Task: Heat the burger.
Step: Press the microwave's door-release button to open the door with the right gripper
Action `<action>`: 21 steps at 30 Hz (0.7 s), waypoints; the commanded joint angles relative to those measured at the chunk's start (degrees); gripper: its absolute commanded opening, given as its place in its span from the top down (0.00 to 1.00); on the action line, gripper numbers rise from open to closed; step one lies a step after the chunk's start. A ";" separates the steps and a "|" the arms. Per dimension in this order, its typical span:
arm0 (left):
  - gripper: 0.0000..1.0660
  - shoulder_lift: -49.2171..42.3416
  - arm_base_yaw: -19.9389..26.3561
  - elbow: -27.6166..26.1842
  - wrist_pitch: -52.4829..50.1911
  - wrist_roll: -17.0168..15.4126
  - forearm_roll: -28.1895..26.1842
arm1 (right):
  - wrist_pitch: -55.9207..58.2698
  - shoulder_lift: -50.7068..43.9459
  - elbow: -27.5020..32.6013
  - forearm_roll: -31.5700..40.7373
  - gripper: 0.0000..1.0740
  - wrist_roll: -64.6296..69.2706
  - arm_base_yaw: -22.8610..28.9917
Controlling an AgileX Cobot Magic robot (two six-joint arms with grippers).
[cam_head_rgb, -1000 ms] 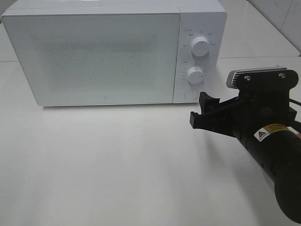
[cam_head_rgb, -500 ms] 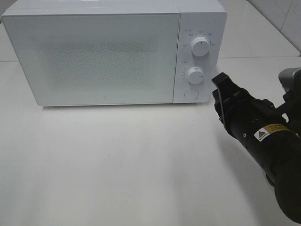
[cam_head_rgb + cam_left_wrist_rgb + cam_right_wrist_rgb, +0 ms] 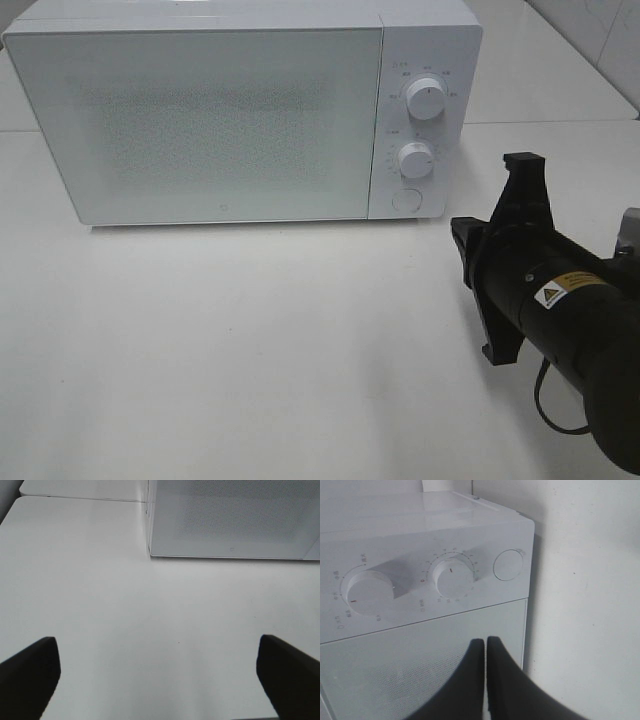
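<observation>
Tabletop (image 3: 250, 350): white and plain, carrying the microwave at the far side, with open surface from there to the near edge.
Microwave (image 3: 220, 120): a white box at far left to centre, its front facing the near side.
Door (image 3: 200, 115): shut and flush, with a frosted, dotted panel that lets nothing inside be seen.
Right arm (image 3: 570, 310): black with a yellow warning sticker (image 3: 560, 290), coming in from the near right. It points toward the microwave's right front corner, and the gripper at its tip is visible to the high camera.
Left gripper (image 3: 156, 642): released, with its dark fingers (image 3: 30, 675) spread wide and nothing between them. It hangs over bare tabletop, well short of the microwave's near left corner.
Right gripper (image 3: 486, 642): clenched, the two fingers pressed together on nothing, aimed at the door's right edge beside the control panel (image 3: 425, 60).
Upper dial (image 3: 426, 98): white, above the lower dial (image 3: 415, 160).
Round button (image 3: 405, 199): below both dials.
Burger: cannot tell where it lies, since no view shows it.
</observation>
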 commanded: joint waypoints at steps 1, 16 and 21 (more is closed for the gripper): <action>0.06 -1.20 0.17 0.00 -0.63 0.00 -0.57 | 1.32 -0.06 -0.57 0.17 1.00 0.23 0.11; 0.06 -1.20 0.17 0.00 -0.63 0.00 -0.57 | 3.50 6.65 -2.35 -4.35 1.00 3.78 -2.58; 0.06 -0.86 0.17 0.00 -0.63 0.00 -0.57 | 3.84 9.22 -4.87 -7.45 1.00 4.30 -5.21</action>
